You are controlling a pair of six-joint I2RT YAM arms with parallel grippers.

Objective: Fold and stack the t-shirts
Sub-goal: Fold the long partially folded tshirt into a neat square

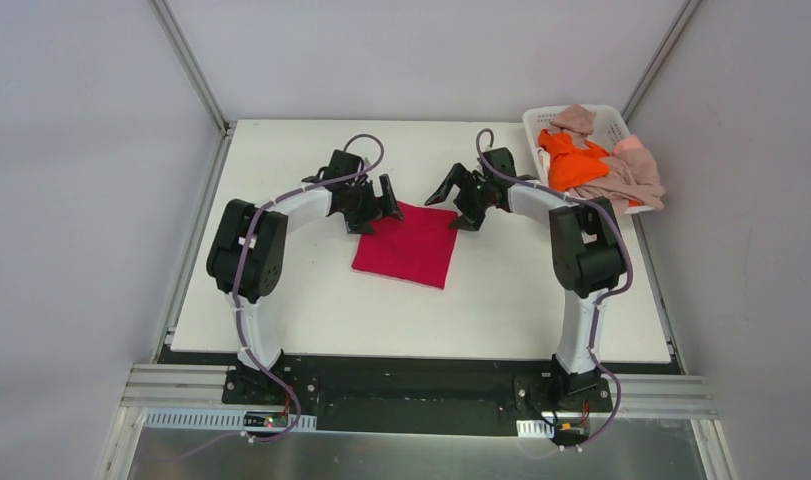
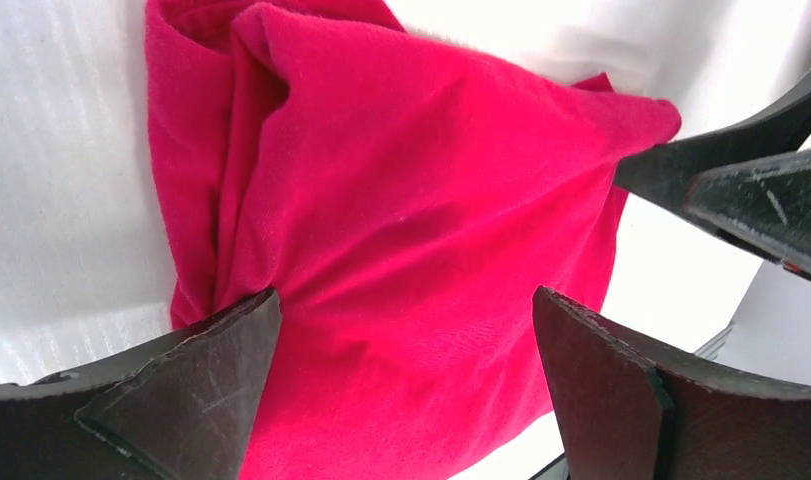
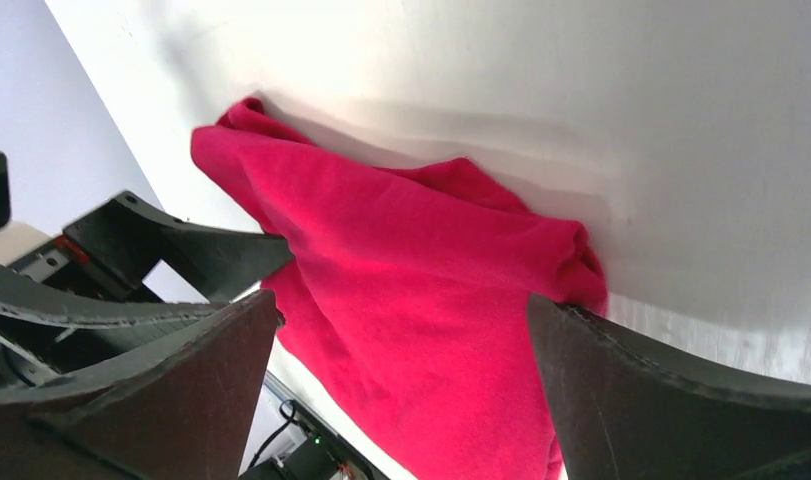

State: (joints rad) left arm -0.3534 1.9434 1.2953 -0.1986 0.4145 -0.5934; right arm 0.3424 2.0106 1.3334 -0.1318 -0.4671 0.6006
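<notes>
The crimson-red t-shirt point(image 1: 408, 246) lies folded into a small square on the middle of the white table point(image 1: 301, 300). It fills the left wrist view point(image 2: 421, 230) and shows in the right wrist view point(image 3: 431, 300). My left gripper point(image 1: 379, 205) is open and empty above the shirt's far left corner. My right gripper point(image 1: 459, 200) is open and empty just past its far right corner. An orange t-shirt point(image 1: 573, 157) and pink-beige t-shirts point(image 1: 631, 170) lie heaped in the white basket point(image 1: 536, 122) at the far right.
The basket stands at the table's far right corner against the enclosure wall. Metal frame posts point(image 1: 191, 60) rise at the back corners. The other gripper's fingers point(image 2: 741, 180) show at the right of the left wrist view.
</notes>
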